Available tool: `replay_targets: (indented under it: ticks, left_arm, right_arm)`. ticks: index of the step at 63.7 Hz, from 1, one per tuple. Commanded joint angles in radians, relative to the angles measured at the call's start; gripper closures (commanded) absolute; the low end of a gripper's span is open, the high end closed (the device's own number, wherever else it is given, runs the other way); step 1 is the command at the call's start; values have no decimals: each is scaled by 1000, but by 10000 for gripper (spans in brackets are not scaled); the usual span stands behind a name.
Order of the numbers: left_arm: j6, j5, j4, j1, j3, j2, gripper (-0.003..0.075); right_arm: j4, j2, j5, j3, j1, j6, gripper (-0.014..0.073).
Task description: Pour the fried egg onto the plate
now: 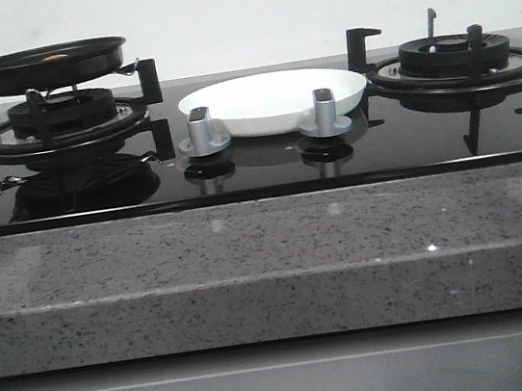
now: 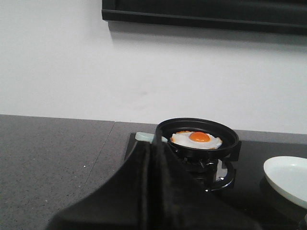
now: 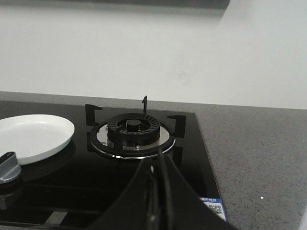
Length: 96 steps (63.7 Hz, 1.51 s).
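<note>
- Both jaws look pressed together on my wrist cameras, left gripper (image 2: pixel 152 191) and right gripper (image 3: pixel 158 201), gripping nothing.
- I see the fried egg (image 2: pixel 196 139) in the pan (image 2: pixel 197 134) on the left burner (image 1: pixel 63 114).
- Plate (image 1: pixel 272 100) sits between the burners.

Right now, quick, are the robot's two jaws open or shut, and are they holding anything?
Left gripper: jaws shut together, holding nothing; the fried egg sits in the pan.
Right gripper: jaws shut together, holding nothing.

One fried egg (image 2: pixel 197 139), one pan (image 1: pixel 45 65), one plate (image 1: pixel 272 100), two burners (image 1: pixel 455 56) (two knobs (image 1: pixel 202 131) too).
</note>
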Motion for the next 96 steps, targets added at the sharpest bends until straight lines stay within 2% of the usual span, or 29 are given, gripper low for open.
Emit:
replay_targets:
  ticks: [1,12,23,29,33,35,44,47,50,68,78,87,96]
  left_arm:
    - [-7,-19,3,-7,-115,134,739]
    - [-7,-21,1,-7,-215,301,739]
    - [-7,-37,1,-7,-225,310,738]
    - [-7,-35,3,-7,-223,310,690]
    - [-7,-35,3,-7,-223,310,611]
    - [-7,-35,5,-7,-223,310,542]
    - [-7,-32,10,-7,-223,310,148]
    - [-7,-32,10,-7,-223,310,55]
    - [-7,-32,10,-7,-223,310,9]
    - [-7,-32,10,-7,-223,310,84]
    - [-7,-32,10,-7,-223,310,104]
    - [-7,-32,10,-7,-223,310,104]
    - [-7,-30,10,-7,-223,310,104]
  right_arm:
    - [-1,96,21,-124,-5,-5,651]
    - [0,242,70,-236,-5,-5,651]
    - [0,262,60,-249,-5,-5,645]
    - [0,262,59,-248,-5,-5,575]
    - [0,262,59,-248,-5,-5,473]
    - [0,262,59,-248,-5,-5,400]
    - [0,262,64,-248,-5,-5,83]
    - [0,262,64,-248,-5,-5,-1]
    - [0,262,65,-248,-5,-5,-56]
    - [0,262,59,-248,-5,-5,-59]
    - [27,271,-10,-251,-5,-5,-59]
    - [97,393,63,-316,-2,-5,-59]
    - [111,573,130,-428,1,-5,-59]
